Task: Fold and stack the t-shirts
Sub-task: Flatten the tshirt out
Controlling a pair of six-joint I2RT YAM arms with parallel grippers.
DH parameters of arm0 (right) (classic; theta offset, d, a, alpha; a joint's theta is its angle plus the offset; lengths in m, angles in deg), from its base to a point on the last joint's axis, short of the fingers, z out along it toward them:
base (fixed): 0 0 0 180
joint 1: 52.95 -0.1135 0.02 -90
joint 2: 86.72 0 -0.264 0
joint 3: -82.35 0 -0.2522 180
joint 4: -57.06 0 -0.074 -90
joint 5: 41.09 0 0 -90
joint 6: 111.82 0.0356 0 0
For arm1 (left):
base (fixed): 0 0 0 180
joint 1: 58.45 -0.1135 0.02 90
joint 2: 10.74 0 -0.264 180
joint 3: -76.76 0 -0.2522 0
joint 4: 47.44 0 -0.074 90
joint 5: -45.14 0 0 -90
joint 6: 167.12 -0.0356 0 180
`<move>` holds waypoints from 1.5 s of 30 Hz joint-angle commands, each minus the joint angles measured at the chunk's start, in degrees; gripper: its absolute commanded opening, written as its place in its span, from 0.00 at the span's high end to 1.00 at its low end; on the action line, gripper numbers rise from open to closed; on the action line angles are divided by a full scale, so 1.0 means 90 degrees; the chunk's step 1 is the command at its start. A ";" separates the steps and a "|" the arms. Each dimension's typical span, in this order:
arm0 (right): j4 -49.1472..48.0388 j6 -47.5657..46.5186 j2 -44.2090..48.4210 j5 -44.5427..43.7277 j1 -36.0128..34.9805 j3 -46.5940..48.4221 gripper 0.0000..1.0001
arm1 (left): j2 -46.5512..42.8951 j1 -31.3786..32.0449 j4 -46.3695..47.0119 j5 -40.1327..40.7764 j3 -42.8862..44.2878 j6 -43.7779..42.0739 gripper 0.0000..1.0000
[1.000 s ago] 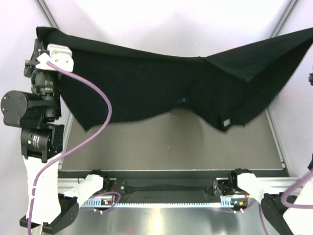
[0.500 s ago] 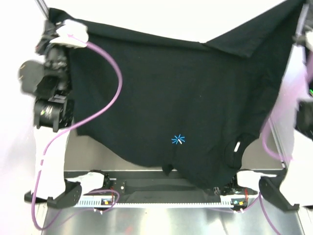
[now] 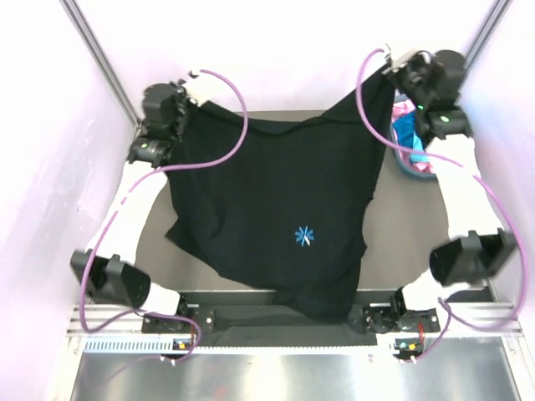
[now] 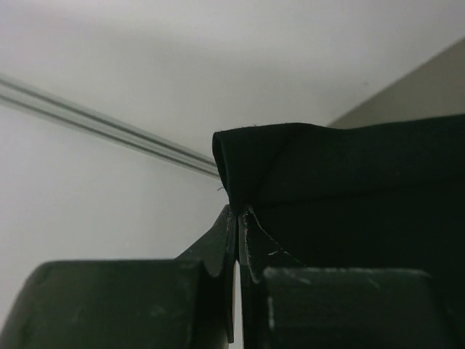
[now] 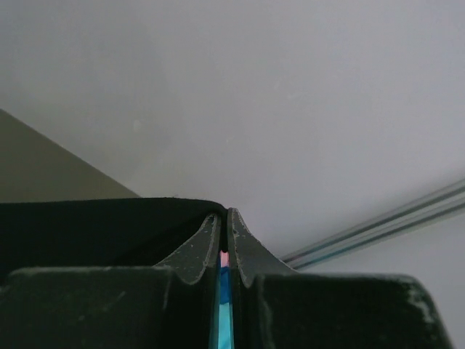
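The shirt point(image 3: 276, 184) is held stretched between both claws at the far side of the table point(image 3: 426, 221). Its gripped edge runs left to right and its body is draped toward the near edge. One corner is taken by each arm, so neither is nearer. The left claw point(image 3: 174, 117) point(image 4: 236, 218) is pressed together on a folded black corner. The right claw point(image 3: 391, 73) point(image 5: 224, 218) is pinched on the black edge, with a coloured pile point(image 3: 411, 140) seen just beside it

White arm links point(image 3: 125, 188), black joints point(image 3: 159, 104), purple cables point(image 3: 242, 125), dark scuffed fingers point(image 4: 218, 251).
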 commanded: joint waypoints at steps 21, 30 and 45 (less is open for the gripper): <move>-0.0145 0.0203 -0.1841 -0.0772 -0.0121 0.1695 1.00 | 0.1997 0.1011 0.1249 0.0430 0.0525 0.0892 1.00; 0.0695 0.0594 -0.0203 -0.0684 -0.0395 0.1843 1.00 | 0.0424 0.1275 -0.0576 0.0292 0.1450 0.1772 1.00; 0.2363 0.0731 0.2944 -0.0879 -0.0532 0.2260 1.00 | -0.2330 0.1002 -0.1215 0.0127 0.1746 0.0884 1.00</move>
